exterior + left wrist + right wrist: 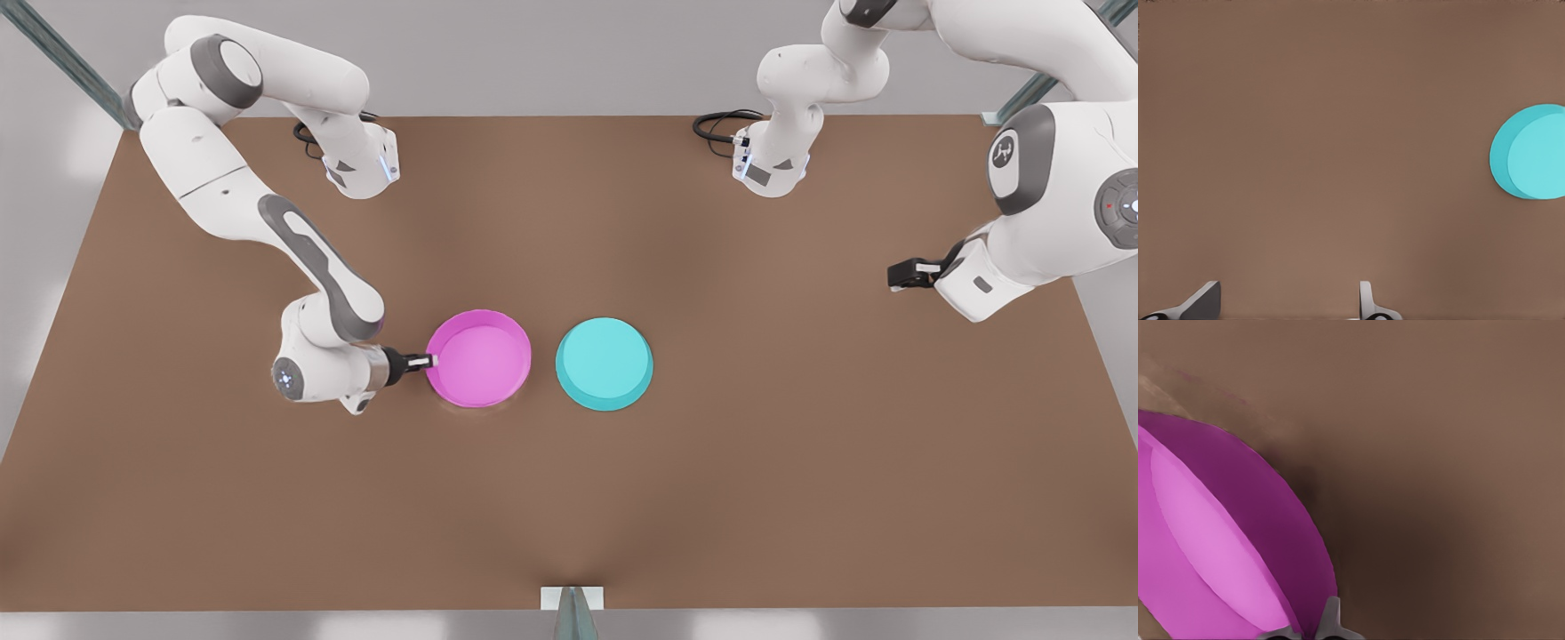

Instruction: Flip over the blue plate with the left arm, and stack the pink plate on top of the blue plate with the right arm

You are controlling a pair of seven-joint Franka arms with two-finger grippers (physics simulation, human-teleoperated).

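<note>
Right gripper [427, 361] pinches the pink plate [480, 357] rim.
Blue plate [605, 364] lies upside down beside it mid-table [800, 498]; left gripper [896, 276] waits spread near the table's edge.

The front view looks steeply down on the whole counter [569, 498] from high up. The left wrist view looks past its pincer [1288, 303], sharing the blue plate [1535, 163]. The right wrist view sits close against the pink plate [1225, 540] at its pincer [1313, 632].

Brown table [569, 498], grey floor, metal struts [62, 62]
</note>
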